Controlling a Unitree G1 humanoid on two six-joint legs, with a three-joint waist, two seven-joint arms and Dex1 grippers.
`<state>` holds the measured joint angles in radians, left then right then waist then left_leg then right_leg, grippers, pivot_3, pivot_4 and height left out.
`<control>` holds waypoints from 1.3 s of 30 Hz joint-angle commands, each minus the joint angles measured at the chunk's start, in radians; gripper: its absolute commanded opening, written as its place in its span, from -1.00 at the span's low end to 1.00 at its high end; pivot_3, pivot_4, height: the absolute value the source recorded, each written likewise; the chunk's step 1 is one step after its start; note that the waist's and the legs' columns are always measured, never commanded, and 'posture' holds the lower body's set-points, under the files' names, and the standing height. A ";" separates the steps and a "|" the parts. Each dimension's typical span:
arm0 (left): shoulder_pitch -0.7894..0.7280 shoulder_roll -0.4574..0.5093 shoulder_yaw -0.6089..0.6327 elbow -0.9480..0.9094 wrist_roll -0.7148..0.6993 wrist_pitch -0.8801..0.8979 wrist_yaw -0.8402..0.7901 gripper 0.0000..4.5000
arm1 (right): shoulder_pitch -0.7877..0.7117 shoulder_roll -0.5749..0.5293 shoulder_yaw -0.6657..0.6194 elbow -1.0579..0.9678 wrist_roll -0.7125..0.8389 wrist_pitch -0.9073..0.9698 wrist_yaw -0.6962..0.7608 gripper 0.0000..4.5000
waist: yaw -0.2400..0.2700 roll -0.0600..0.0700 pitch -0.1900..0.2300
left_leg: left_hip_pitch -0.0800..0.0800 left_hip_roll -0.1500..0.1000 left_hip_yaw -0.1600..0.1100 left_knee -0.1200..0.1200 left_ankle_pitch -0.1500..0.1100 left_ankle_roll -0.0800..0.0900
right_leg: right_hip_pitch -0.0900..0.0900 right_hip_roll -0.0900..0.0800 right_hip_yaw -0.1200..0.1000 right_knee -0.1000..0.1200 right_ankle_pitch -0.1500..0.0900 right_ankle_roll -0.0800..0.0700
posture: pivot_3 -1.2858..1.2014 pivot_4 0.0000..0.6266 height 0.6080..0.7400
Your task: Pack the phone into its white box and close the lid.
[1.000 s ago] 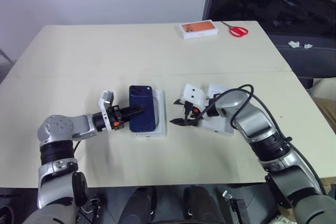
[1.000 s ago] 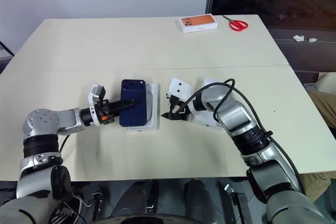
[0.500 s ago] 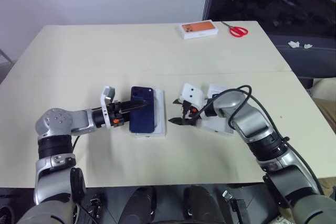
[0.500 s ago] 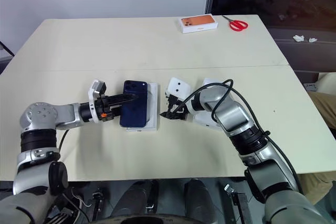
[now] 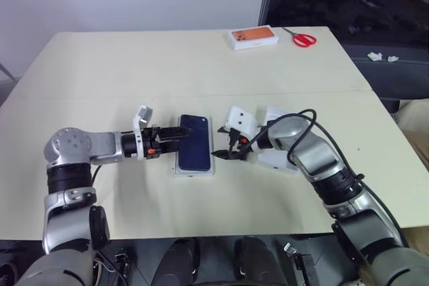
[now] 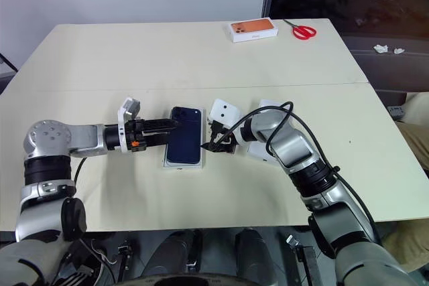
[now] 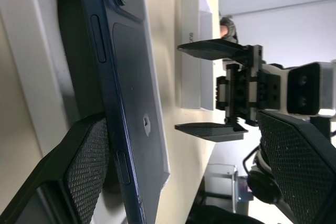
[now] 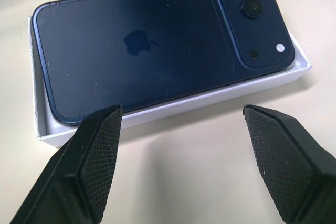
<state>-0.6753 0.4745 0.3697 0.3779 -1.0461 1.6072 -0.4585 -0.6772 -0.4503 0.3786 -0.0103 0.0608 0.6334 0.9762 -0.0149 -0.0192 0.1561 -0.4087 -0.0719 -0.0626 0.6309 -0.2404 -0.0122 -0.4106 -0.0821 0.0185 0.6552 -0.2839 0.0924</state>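
Phone (image 5: 194,151) on white box (image 5: 195,172), both hands open

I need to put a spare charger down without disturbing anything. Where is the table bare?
Bare: the far-left table, and the near edge before the white box. Crowded: the middle, where phone, left gripper, right gripper and lid cluster; orange box and scissors occupy the far-right corner.

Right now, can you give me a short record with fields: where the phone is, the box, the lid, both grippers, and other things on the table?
phone: back up, lying on the box, not fully seated
box: on the table, mid front
lid: right of the box, under the right arm
left gripper: jaws open, at the phone's left edge
right gripper: jaws open, just right of the box
far edge: orange-print box, scissors
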 commanded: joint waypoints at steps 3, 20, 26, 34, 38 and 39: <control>-0.006 0.043 0.009 -0.037 -0.120 0.007 0.055 0.98 | -0.020 0.006 -0.005 -0.004 0.003 -0.019 -0.005 0.71 | -0.002 0.000 0.000 | 0.000 0.000 0.000 0.000 0.000 0.000 | 0.000 0.000 0.000 0.000 0.000 0.000 | 0.03 -0.52 1.00; 0.094 0.265 0.014 -0.212 -0.146 -0.150 0.090 0.98 | -0.028 0.002 -0.029 0.010 0.011 -0.034 -0.015 0.71 | -0.002 0.000 0.000 | 0.000 0.000 0.000 0.000 0.000 0.000 | 0.000 0.000 0.000 0.000 0.000 0.000 | 0.03 -0.52 1.00; 0.160 0.212 -0.018 -0.265 0.001 -0.293 0.099 0.17 | -0.038 0.023 -0.037 0.041 0.015 -0.041 -0.036 0.10 | 0.000 0.000 0.000 | 0.000 0.000 0.000 0.000 0.000 0.000 | 0.000 0.000 0.001 0.000 0.000 0.000 | 0.03 -0.52 1.00; 0.245 0.180 -0.170 -0.324 0.187 -0.424 0.040 -0.98 | -0.039 0.039 -0.004 0.087 -0.039 -0.091 -0.078 -1.00 | 0.001 0.000 0.000 | 0.000 0.000 0.001 0.000 0.000 0.001 | 0.000 0.000 0.001 0.000 0.000 0.000 | 0.03 -0.52 1.00; 0.239 0.134 -0.234 -0.308 0.250 -0.472 0.002 -0.98 | -0.027 0.042 0.043 0.100 -0.089 -0.122 -0.088 -1.00 | 0.001 0.000 0.000 | 0.000 0.000 0.001 0.000 0.000 0.001 | 0.000 0.000 0.000 0.000 0.000 0.000 | 0.03 -0.52 1.00; 0.228 0.126 -0.264 -0.294 0.279 -0.490 -0.008 -0.98 | -0.022 0.042 0.060 0.100 -0.104 -0.130 -0.088 -1.00 | 0.002 0.000 0.000 | 0.000 0.000 0.001 0.000 0.000 0.001 | 0.000 0.000 0.001 0.000 0.000 0.000 | 0.03 -0.52 1.00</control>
<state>-0.4361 0.6065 0.1463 0.0814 -0.8054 1.1404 -0.4499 -0.6923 -0.4130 0.4239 0.1053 -0.0230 0.5307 0.8907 -0.0132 -0.0191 0.1562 -0.4086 -0.0721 -0.0621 0.6308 -0.2408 -0.0115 -0.4102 -0.0825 0.0189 0.6550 -0.2839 0.0922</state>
